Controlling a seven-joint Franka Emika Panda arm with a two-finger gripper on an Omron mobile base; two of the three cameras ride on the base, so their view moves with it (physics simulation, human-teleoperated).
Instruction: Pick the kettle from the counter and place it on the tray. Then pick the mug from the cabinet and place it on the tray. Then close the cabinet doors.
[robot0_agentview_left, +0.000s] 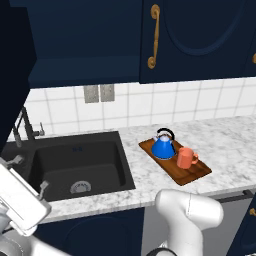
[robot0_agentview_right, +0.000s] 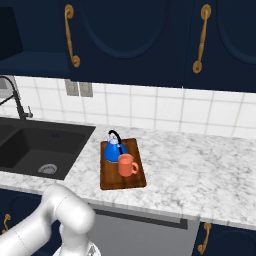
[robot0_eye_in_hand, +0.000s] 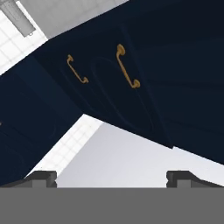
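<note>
While kettle, mug sit on tray, fingers open.

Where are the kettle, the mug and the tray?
kettle (robot0_agentview_left: 163, 148), left base view, on its blue body.
mug (robot0_agentview_left: 185, 158), left base view, on its side wall.
tray (robot0_agentview_left: 200, 173), left base view, on its bare right corner.

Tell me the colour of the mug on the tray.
Orange-red; the mug shows best in the left base view, beside the blue kettle on the tray.
</note>
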